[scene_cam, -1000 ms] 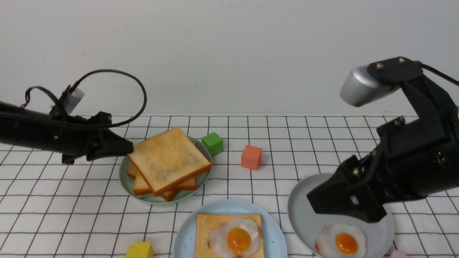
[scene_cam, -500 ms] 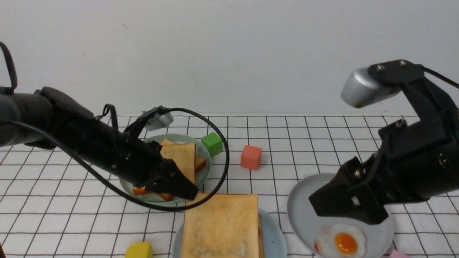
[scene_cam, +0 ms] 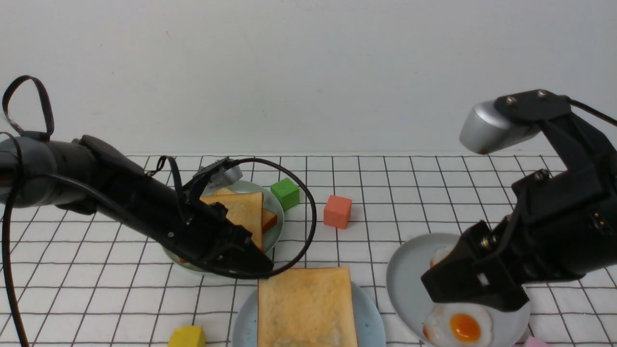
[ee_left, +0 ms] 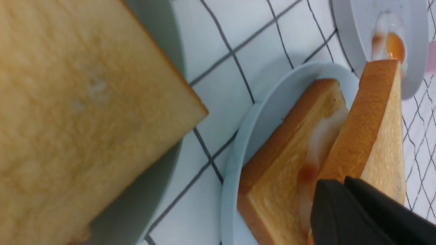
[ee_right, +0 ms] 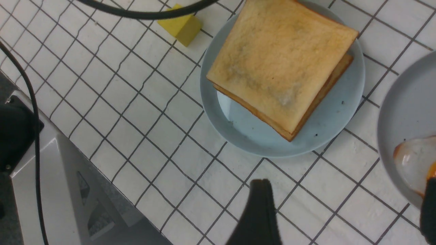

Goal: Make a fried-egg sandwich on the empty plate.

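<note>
On the light blue empty plate lies a toast slice with a fried egg on it, and a top toast slice covers both. That top slice sits tilted, raised at the near corner in the left wrist view. My left gripper is shut on that corner of the top slice. In the right wrist view the sandwich shows on the blue plate with only the toast visible. My right gripper hangs open over the grey plate, holding nothing.
A pale green plate carries a pile of toast behind my left arm. The grey plate holds two fried eggs. Green, orange, yellow and pink blocks stand on the checked cloth.
My left arm carried a toast slice from the pile on the green plate to the blue plate and lowered it over the egg. The right arm only sank slightly.
</note>
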